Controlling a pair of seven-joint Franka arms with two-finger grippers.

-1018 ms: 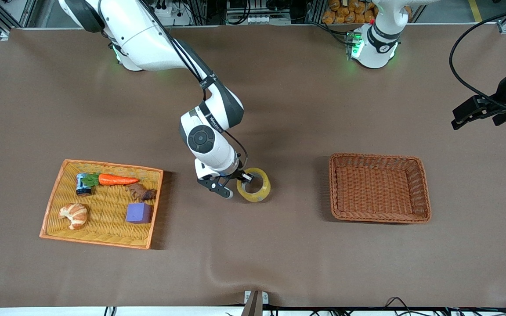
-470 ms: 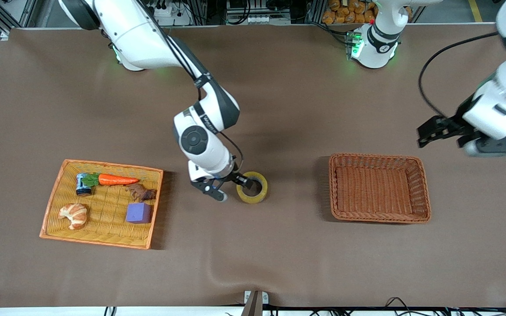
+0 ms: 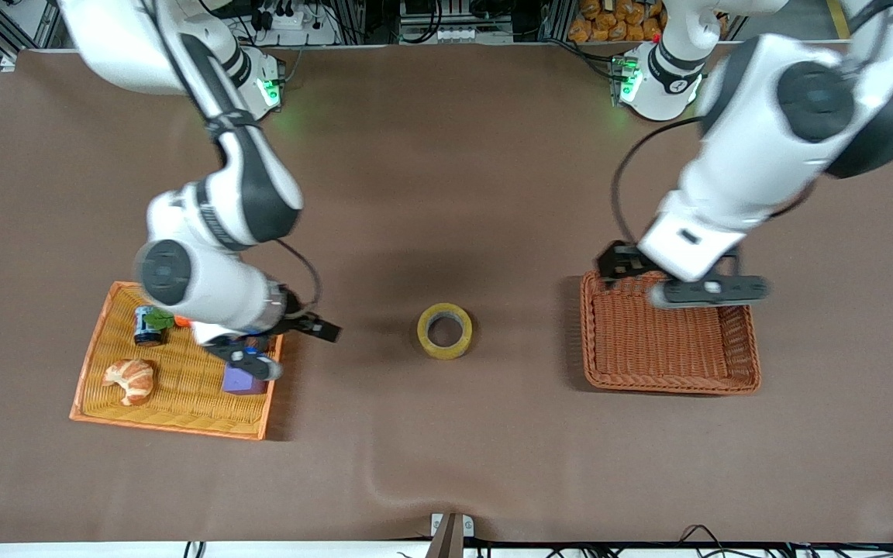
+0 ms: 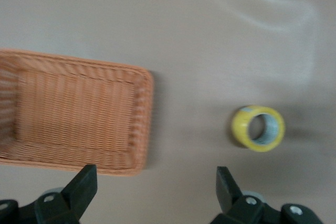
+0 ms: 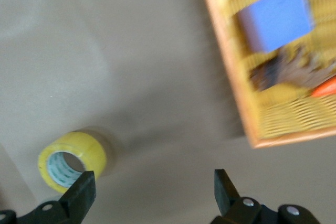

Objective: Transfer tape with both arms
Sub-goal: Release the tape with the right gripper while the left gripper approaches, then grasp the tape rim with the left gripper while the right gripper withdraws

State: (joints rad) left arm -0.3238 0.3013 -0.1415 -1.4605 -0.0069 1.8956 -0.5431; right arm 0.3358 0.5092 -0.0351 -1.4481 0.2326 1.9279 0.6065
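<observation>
The tape (image 3: 422, 332), a yellowish ring, lies flat on the brown table midway between the two baskets, with nothing touching it. It also shows in the left wrist view (image 4: 241, 129) and the right wrist view (image 5: 86, 148). My right gripper (image 3: 295, 349) is open and empty, over the edge of the yellow tray (image 3: 183, 391) that faces the tape; in its own view (image 5: 153, 179) bare table lies between the jaws. My left gripper (image 3: 667, 280) is open and empty, over the rim of the brown basket (image 3: 671, 349); its own view (image 4: 155, 177) shows table beside the basket's corner.
The yellow tray holds a croissant (image 3: 130, 380), a small can (image 3: 146, 325) and a purple cube (image 3: 241, 381), partly hidden by the right arm; the cube (image 5: 275, 17) and tray rim (image 5: 226, 61) show in the right wrist view. The brown basket (image 4: 73, 108) holds nothing.
My right gripper let go of the tape and drew back to the yellow tray. My left arm swung in from its end of the table to over the brown basket.
</observation>
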